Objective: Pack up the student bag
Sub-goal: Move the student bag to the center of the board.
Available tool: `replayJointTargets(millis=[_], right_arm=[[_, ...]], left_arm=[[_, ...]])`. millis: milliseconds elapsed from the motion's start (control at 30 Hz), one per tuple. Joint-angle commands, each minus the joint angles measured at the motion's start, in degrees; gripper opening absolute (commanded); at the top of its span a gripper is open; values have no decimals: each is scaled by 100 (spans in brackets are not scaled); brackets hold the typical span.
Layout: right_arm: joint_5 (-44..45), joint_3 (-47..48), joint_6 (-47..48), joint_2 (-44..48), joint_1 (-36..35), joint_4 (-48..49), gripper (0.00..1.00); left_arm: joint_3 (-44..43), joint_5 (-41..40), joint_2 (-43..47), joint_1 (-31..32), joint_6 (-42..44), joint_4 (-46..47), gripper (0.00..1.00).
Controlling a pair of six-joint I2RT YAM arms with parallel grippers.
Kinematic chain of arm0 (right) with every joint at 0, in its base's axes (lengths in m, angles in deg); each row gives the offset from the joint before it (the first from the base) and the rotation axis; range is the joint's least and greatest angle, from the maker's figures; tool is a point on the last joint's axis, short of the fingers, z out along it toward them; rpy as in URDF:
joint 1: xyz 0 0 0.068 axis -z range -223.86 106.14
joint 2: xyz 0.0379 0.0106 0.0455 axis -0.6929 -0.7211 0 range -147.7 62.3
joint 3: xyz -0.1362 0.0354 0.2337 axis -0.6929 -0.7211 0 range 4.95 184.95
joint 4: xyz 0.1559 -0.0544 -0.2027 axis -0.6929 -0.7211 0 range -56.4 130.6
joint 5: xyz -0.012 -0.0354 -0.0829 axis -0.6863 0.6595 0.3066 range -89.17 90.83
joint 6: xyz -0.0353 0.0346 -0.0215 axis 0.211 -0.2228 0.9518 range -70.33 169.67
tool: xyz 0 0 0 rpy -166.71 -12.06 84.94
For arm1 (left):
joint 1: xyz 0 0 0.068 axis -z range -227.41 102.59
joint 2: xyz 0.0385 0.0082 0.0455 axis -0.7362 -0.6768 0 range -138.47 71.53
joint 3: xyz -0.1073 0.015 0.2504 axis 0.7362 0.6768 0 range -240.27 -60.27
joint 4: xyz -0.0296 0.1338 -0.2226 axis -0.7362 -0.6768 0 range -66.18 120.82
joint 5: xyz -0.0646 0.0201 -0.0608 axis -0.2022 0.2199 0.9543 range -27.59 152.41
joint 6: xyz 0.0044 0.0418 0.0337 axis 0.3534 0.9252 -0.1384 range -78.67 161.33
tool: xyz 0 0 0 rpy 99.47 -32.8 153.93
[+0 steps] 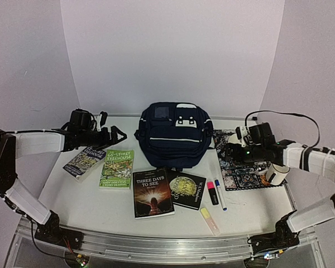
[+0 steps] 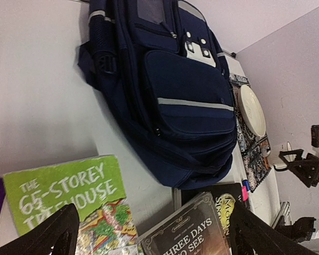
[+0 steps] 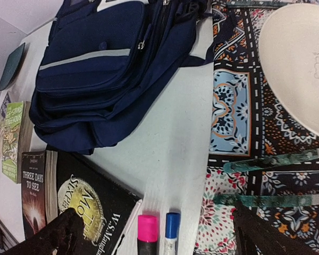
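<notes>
The student bag [image 1: 176,137], dark navy with a grey stripe and white buckle patches, lies zipped shut at the back middle of the table; it also shows in the wrist views [image 2: 186,101] [image 3: 101,69]. My left gripper [image 1: 114,135] hovers open to the left of the bag, above the green "65-Storey Treehouse" book [image 2: 64,191] and "Three Days to See" [image 2: 191,234], and its jaws [image 2: 151,236] hold nothing. On the bag's right my right gripper [image 1: 226,152] is open and empty [image 3: 162,234], over a pink highlighter [image 3: 147,228] and a blue pen [image 3: 171,226].
Another Treehouse book [image 1: 85,161] lies at the far left and a black book with a gold moon [image 1: 187,188] in front of the bag. A yellow highlighter [image 1: 210,219] sits near the front edge. A patterned mat [image 1: 243,167] at the right carries a white plate [image 3: 300,58], teal-handled cutlery [image 3: 271,159] and a white cup [image 1: 277,173].
</notes>
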Motion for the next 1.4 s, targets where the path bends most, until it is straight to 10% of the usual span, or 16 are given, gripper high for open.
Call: replayJointTargets(millis=[0,667,1133,1367], right_arm=[[233,379,-742,-795,-234,1224,98],[299,2303,-2378,-4489,-392,3051,89],[-965,3045,-2393,-4530,-510,3695,4],[-1170,3579,-2394,-4070,-774,3627,0]], left_arm=[[-380,153,-354,179,-155,684,99],[-72,188,-692,515,-164,893,98],[76,226,-413,519,-117,928,97],[40,-82,87,516,55,704,97]])
